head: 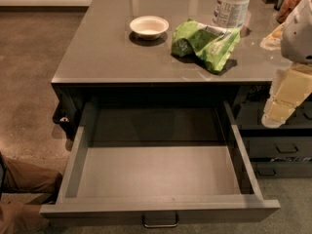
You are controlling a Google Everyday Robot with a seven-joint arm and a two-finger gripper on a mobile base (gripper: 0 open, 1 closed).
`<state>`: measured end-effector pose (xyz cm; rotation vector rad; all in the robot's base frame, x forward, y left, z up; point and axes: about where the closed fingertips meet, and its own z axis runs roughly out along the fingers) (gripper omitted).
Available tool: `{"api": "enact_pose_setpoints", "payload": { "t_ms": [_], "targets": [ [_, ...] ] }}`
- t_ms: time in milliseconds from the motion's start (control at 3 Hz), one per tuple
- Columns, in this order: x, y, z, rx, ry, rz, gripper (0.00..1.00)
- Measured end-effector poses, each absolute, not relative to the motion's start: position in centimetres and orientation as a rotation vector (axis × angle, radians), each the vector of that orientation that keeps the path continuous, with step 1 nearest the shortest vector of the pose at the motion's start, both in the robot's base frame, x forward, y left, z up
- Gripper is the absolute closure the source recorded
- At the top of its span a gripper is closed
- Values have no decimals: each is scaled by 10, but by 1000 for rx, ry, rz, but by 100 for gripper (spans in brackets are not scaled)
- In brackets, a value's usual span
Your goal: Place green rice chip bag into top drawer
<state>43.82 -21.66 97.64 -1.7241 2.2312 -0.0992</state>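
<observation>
Gripper (277, 115) at far R edge of view, pointing down; green rice chip bag (207, 40) on the counter, not held.

Gripper hangs just in front of the counter's front edge, over the narrow dark drawers (278, 147). Open or closed: open. Bag lies up and to the L of the gripper, well apart from it, flat and crumpled on the grey countertop (97, 48) near the front edge. White tub (233, 5) stands upright just behind the bag, also up-left of the gripper. Small white bowl (149, 27) sits further L, beyond the bag and clear of it. Top drawer (161, 209) is pulled fully out, to the L of the gripper and lower, w/ its R side wall nearest the gripper. Metal handle (160, 222) is at the middle of the drawer front, down-left of the gripper.
</observation>
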Motion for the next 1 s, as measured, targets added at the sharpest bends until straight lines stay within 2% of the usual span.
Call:
{"api": "enact_pose_setpoints", "payload": {
  "t_ms": [333, 667, 1000],
  "targets": [
    [438, -217, 976, -1724, 2231, -99, 0],
    [451, -220, 978, -1573, 2276, -80, 0],
    [487, -227, 973, -1322, 2331, -76, 0]
  ]
}}
